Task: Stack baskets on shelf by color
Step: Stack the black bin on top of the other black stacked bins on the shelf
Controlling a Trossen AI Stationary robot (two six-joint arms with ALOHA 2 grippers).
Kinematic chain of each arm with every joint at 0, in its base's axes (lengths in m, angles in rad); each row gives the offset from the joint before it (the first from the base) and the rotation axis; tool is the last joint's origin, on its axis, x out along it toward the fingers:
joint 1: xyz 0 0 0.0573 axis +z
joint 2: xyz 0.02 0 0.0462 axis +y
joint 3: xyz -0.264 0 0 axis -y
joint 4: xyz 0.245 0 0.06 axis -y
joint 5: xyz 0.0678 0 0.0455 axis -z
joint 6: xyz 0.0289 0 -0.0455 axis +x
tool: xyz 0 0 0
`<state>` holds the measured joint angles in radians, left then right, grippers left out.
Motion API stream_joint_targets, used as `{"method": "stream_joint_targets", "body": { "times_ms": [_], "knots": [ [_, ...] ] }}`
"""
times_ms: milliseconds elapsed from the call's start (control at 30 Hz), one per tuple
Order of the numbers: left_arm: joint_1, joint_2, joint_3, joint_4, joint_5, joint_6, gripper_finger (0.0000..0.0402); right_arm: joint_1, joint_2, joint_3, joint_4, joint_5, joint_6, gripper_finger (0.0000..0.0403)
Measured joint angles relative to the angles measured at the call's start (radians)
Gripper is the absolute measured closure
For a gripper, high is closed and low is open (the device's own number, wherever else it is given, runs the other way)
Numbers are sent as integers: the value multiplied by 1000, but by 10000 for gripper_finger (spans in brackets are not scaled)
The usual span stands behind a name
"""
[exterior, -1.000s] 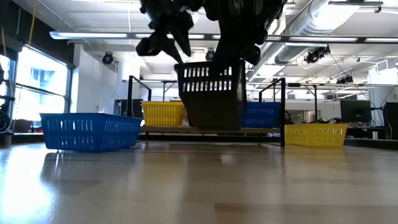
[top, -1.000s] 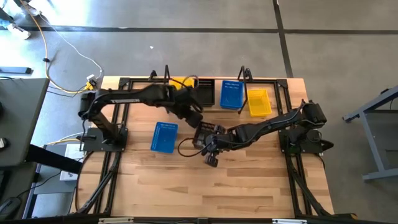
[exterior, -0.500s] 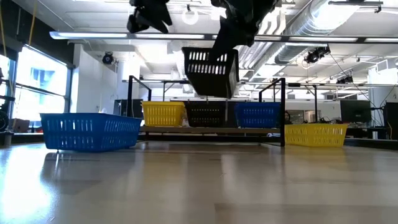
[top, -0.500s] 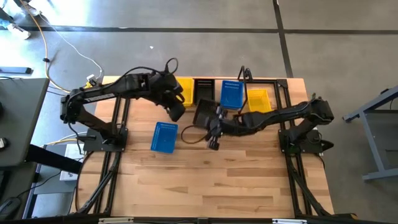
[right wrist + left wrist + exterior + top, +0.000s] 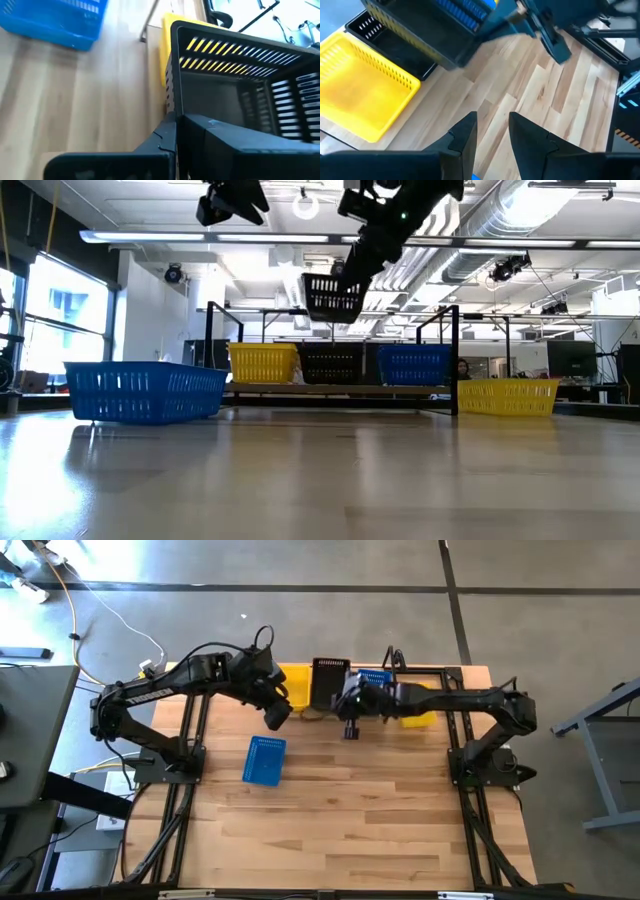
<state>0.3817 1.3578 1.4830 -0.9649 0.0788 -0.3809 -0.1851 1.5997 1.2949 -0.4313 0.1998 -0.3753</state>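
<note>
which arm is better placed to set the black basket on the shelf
Right. The right pincer holds the black basket above the shelf; the left pincer is open and empty.

Two dark, slender jointed arms on black frame bases.

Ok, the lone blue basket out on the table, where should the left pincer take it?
By a rim wall, from above. The blue basket sits upright and open on the table, nothing touching it. One finger inside, one outside a short end wall looks simplest. The left pincer, open and empty, hangs just shelf-side of it.
</note>
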Motion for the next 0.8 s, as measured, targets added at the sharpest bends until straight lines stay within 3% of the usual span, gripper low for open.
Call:
{"method": "stream_joint_targets", "body": {
  "times_ms": [467,800],
  "knots": [
    [12,1,0,-3,-1,0,300,-114,70,0,48,-151,-63,403],
    [31,2,0,-3,-4,-1,300,-137,118,0,51,-115,-44,403]
  ]
}}
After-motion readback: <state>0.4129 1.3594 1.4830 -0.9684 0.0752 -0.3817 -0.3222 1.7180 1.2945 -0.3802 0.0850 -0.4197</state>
